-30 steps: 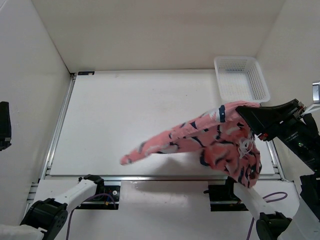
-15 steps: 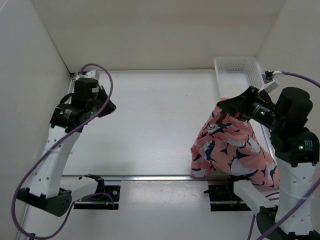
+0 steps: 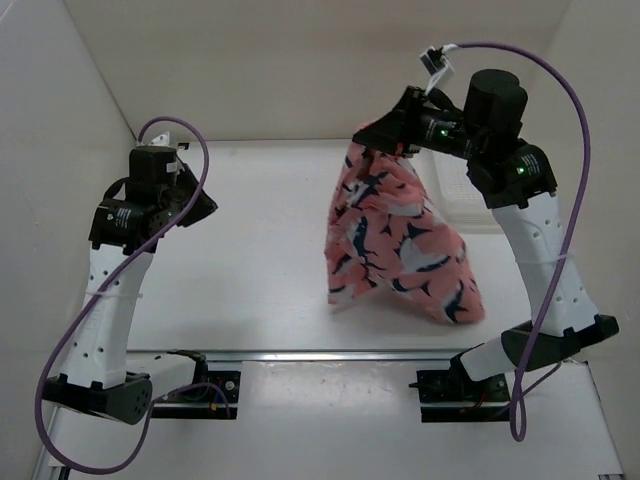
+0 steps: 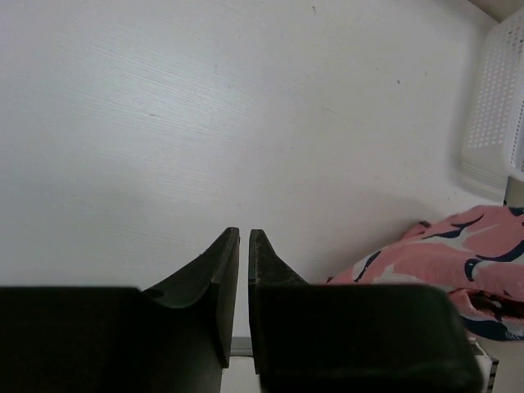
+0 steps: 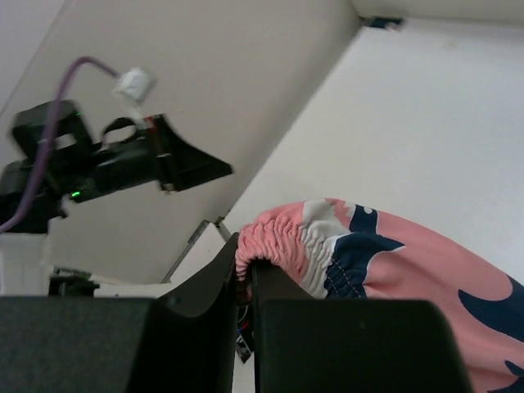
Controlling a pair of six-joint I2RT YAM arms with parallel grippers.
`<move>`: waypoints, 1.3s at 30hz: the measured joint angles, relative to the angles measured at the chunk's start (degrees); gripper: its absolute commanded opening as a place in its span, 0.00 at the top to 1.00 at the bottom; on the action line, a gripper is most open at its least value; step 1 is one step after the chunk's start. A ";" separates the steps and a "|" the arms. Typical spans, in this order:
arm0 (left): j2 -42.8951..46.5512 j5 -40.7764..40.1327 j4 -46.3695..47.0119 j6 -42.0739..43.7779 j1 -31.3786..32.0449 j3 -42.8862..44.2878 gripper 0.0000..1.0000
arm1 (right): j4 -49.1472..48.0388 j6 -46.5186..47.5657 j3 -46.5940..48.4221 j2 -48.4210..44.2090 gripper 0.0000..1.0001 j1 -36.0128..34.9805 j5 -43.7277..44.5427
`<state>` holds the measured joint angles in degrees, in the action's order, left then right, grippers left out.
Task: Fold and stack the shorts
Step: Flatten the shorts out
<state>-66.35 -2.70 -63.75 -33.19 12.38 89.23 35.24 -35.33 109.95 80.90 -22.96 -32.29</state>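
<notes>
The shorts [image 3: 395, 235], salmon-pink with navy-and-white whale shapes, hang from my right gripper [image 3: 368, 140], which is shut on their gathered waistband [image 5: 282, 241] high above the middle of the table. Their lower edge hangs toward the table's front right. In the left wrist view a corner of the shorts [image 4: 458, 254] shows at the right. My left gripper [image 3: 205, 205] is raised over the table's left side, shut and empty; in its own view the jaws [image 4: 243, 237] nearly touch.
The white mesh basket [image 3: 465, 195] stands at the back right, mostly hidden behind my right arm; its wall shows in the left wrist view [image 4: 495, 106]. A metal rail [image 3: 300, 355] runs along the table's front edge. White walls close in both sides.
My right gripper has carried the shorts slightly down and leftward from the right side to high over the table's middle. My left arm has come down and inward over the table's left side.
</notes>
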 measured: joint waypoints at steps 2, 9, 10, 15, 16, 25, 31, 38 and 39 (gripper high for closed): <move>-0.87 0.20 -0.72 0.37 -1.36 1.27 0.75 | -1.60 0.63 6.05 2.99 1.00 -3.61 -0.31; -1.14 0.79 -2.01 1.68 -5.14 1.70 0.22 | -4.70 5.25 1.70 -2.67 1.00 -6.73 1.36; -0.90 1.16 -1.95 1.62 -5.60 0.52 0.18 | -5.05 6.10 -3.02 -5.55 1.00 -6.67 2.62; 1.31 3.85 0.42 -0.07 -7.10 -12.74 0.10 | -3.13 8.20 -29.88 -19.52 1.00 -4.31 9.97; 1.40 4.55 0.74 -0.63 -7.34 -16.20 0.10 | -3.06 8.37 -35.56 -21.18 1.00 -3.52 11.37; 0.68 10.32 5.99 -8.59 -7.19 -41.35 0.06 | -1.01 5.18 -60.65 -15.17 1.00 1.25 23.76; 0.66 10.75 9.01 -13.44 -5.16 -48.78 0.06 | -3.28 3.98 -59.74 -14.38 1.00 1.60 24.92; -5.35 10.80 12.57 -18.53 -1.14 -50.36 0.01 | -4.74 3.74 -58.73 -13.86 1.00 2.75 24.20; -5.90 10.67 12.85 -19.21 -0.22 -50.36 0.01 | -4.83 3.61 -58.73 -13.77 1.00 2.93 24.00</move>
<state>-72.25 7.97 -50.89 -52.40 12.16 38.87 30.41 -31.73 51.22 67.13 -20.03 -8.29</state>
